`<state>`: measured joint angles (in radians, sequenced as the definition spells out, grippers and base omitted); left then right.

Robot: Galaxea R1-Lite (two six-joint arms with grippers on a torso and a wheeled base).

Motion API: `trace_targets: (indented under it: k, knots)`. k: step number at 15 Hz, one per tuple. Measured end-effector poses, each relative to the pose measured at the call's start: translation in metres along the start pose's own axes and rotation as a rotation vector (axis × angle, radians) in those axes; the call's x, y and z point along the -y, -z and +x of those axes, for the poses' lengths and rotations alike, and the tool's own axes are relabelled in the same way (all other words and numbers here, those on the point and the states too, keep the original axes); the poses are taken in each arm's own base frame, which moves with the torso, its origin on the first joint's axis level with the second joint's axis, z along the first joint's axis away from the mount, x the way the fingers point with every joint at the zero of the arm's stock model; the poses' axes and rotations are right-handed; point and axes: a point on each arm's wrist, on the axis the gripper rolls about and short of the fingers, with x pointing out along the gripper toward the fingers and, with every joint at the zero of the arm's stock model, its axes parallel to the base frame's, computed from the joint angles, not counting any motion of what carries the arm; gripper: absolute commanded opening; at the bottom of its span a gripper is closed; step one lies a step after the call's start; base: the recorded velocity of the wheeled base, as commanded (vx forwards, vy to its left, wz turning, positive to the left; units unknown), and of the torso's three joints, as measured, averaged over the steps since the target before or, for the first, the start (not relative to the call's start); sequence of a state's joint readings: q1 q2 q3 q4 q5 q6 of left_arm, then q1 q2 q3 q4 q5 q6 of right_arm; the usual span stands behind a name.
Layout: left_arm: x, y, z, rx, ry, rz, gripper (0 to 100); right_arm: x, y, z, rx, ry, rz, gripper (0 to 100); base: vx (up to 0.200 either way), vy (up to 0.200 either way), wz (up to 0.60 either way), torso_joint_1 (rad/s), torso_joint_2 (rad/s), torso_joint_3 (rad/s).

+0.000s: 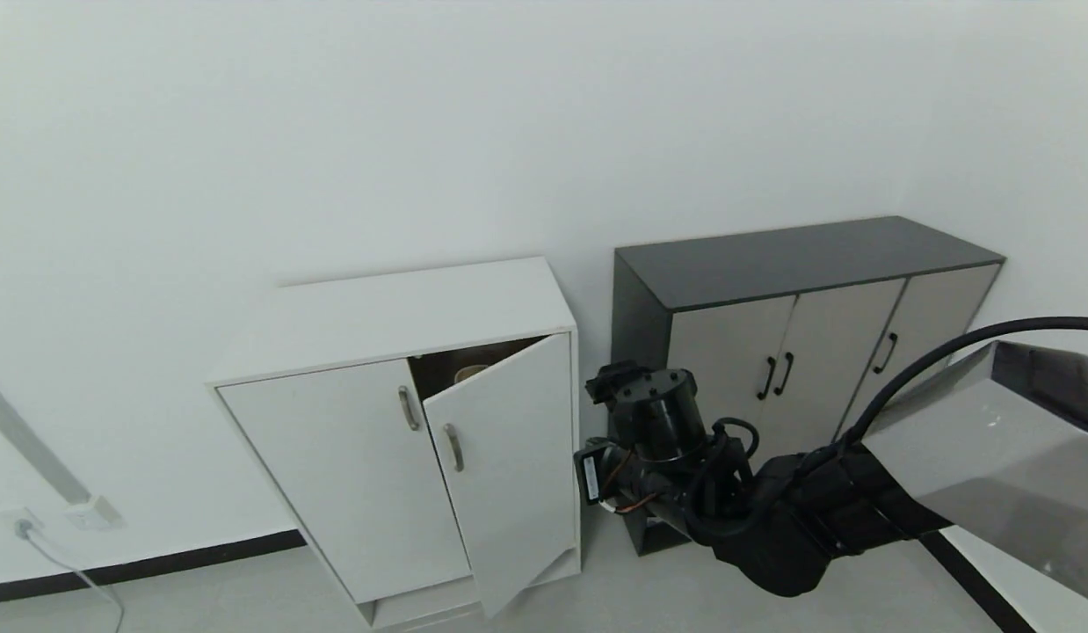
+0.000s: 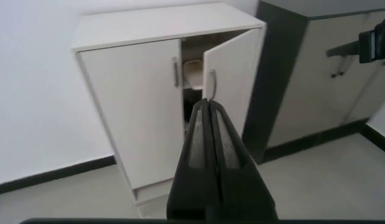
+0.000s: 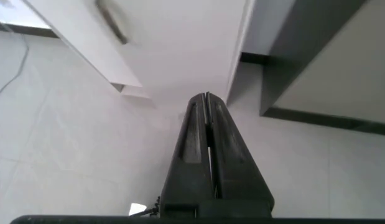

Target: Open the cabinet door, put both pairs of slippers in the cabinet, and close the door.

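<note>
The white cabinet (image 1: 395,316) stands against the wall. Its left door (image 1: 351,475) is closed and its right door (image 1: 509,457) hangs ajar, swung out a little. Through the gap at the top I see a beige slipper (image 1: 470,374) on a shelf inside, also seen as a slipper (image 2: 193,73) from the left wrist. My left gripper (image 2: 208,102) is shut and empty, held some way out in front of the gap between the doors. My right gripper (image 3: 206,96) is shut and empty, low beside the ajar door (image 3: 180,43), between the two cabinets.
A dark grey cabinet (image 1: 808,264) with three closed doors stands right of the white one, with a narrow gap between them. A wall socket with a cable (image 1: 21,526) is at the far left. Bare floor (image 1: 649,598) lies in front.
</note>
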<state>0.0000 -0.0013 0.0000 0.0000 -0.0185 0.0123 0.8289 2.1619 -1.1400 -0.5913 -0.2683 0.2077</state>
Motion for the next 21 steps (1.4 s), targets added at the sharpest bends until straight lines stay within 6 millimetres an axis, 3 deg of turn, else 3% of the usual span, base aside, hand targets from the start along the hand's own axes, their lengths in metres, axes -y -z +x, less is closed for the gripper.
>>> trace_targets:
  k: [4,7,10,13,21]
  knots:
    - [0.000,0.000,0.000,0.000,0.000,0.000,0,0.000,0.009,-0.004,0.029,-0.138,0.008,0,0.000,0.000,0.15,0.003,0.00,0.001]
    - [0.000,0.000,0.000,0.000,0.000,0.001,0,0.008,0.023,-0.007,0.023,-0.211,-0.026,0,0.000,0.000,0.00,0.000,0.00,0.000]
    - [0.000,0.000,0.000,0.000,0.001,0.001,0,0.023,0.036,-0.012,0.048,-0.394,-0.047,0,0.000,0.000,0.00,0.000,0.00,0.000]
    - [0.000,0.000,0.000,0.000,0.000,0.001,0,0.037,0.049,-0.009,0.005,-0.401,-0.042,0,0.200,0.000,0.00,0.002,0.01,0.004]
    - [0.000,0.000,0.000,0.000,0.000,0.002,0,0.039,0.061,-0.003,-0.031,-0.394,-0.041,0,0.200,0.000,0.00,0.004,0.00,0.004]
